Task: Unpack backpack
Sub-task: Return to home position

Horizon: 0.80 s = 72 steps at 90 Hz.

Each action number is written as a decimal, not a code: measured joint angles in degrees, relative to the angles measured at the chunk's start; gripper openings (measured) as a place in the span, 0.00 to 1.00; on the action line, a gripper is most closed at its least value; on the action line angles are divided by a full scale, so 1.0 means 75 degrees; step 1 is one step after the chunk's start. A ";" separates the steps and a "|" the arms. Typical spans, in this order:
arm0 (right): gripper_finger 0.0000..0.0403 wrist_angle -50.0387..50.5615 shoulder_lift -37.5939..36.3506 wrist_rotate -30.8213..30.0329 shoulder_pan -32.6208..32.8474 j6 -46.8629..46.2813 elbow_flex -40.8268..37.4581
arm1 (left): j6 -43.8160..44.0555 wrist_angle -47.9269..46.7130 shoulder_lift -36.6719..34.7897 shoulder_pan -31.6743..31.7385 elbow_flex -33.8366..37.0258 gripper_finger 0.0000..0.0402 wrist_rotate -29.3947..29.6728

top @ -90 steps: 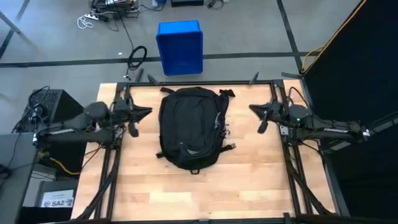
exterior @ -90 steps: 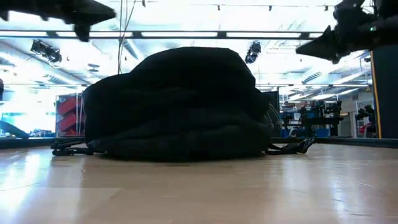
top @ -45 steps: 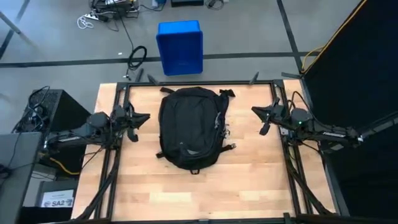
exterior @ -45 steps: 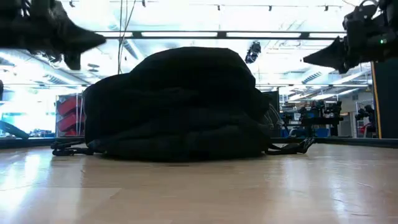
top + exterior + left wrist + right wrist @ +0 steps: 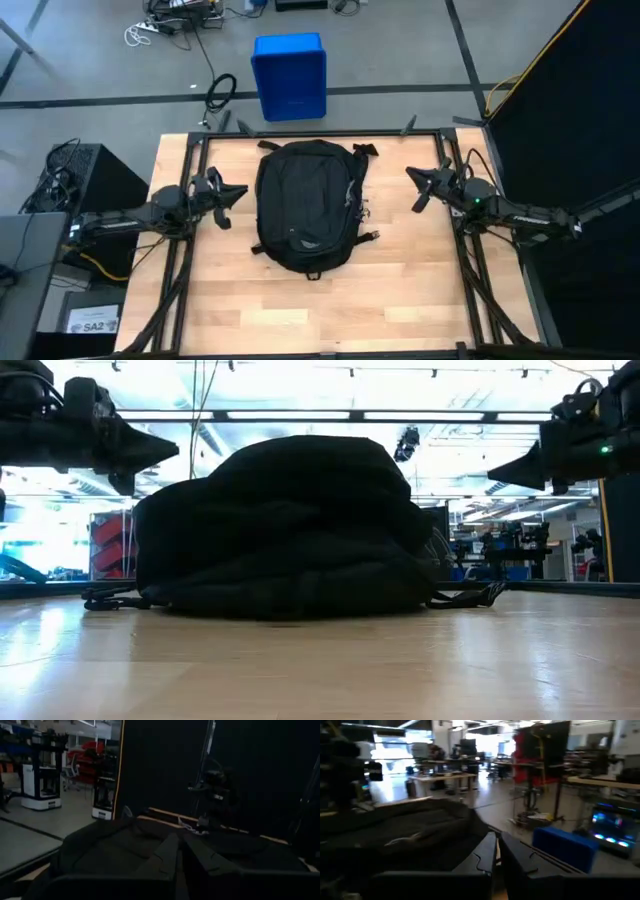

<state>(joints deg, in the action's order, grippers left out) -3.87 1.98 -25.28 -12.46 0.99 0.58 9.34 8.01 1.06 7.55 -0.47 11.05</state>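
Two tools hang clear of the table, and little looks at risk while both are apart from the load. On one side the left tool is clenched on nothing, its fingers pressed nearly together in its own wrist view. It hovers over the table's edge.

Just ahead of its tips lies the backpack, flat on the table between the two tools and touching neither. It looks closed and nothing lies out beside it, so I judge that nothing here shows it unpacked.

On the backpack's far side from that tool, a loose strap and some thin cords trail out toward the right tool. That tool is likewise clenched and empty, raised, and points at the backpack from nearby.

The main hazard, as I judge it, sits there: a low sweep inward could hook the strap and drag the soft load askew. A clenched tool driven into the fabric would only shove it, not take hold.
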 joint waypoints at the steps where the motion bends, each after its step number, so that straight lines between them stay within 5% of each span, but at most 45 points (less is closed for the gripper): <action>1: 0.00 -0.0002 0.0000 -0.0023 -0.0007 -0.0006 0.0000 | 0.0000 0.0001 0.0002 0.0000 0.0000 0.00 0.0002; 72: 0.02 -0.0048 0.0003 -0.0029 -0.0016 -0.0320 -0.0006 | -0.0009 -0.0012 0.0006 0.0000 0.0003 0.00 0.0035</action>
<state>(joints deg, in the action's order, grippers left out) -4.23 2.00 -25.50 -12.58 -1.41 0.54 9.28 7.92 1.10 7.55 -0.45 11.31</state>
